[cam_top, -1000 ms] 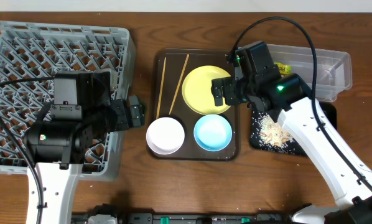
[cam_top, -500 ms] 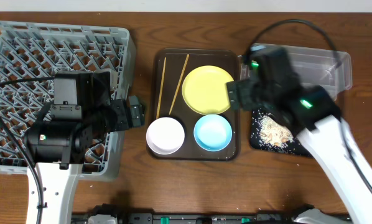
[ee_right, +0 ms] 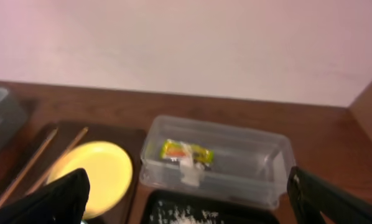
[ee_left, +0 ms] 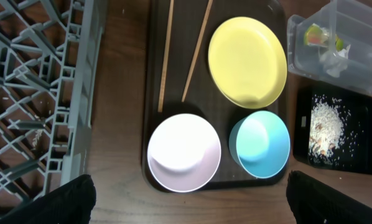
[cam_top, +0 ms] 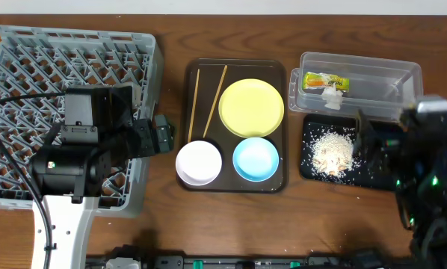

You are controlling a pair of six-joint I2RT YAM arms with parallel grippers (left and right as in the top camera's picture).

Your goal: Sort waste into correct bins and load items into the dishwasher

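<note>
- 2 claws stand apart and empty: the left claw (cam_top: pixel 162 136) just beside the dish rack (cam_top: pixel 29 52), the right claw (cam_top: pixel 364 140) over the black tray (cam_top: pixel 309 169).
- Crumbs (cam_top: pixel 332 149) lie on that tray; the wrapper (cam_top: pixel 326 80) and white scrap (cam_top: pixel 332 97) lie in the clear tub (cam_top: pixel 403 75).
- Yellow plate (cam_top: pixel 251 107), white bowl (cam_top: pixel 199 162), blue bowl (cam_top: pixel 255 159) and 2 chopsticks (cam_top: pixel 194 101) sit on the brown tray (cam_top: pixel 191 179).

A dark brown rectangular serving tray (cam_top: pixel 206 90) with rounded corners and a raised rim lies flat near the middle of the brown wood-grain counter (cam_top: pixel 171 224), its longer sides running from the near edge toward the far one. From the left wrist the serving tray (ee_left: pixel 183 37) looks glossy, and a strip of counter (ee_left: pixel 127 74) shows along its left side. Behind the counter (ee_right: pixel 111 102) stands a plain pale pinkish wall (ee_right: pixel 173 43). The tray's far corner (ee_right: pixel 111 132) is blurred there.
</note>
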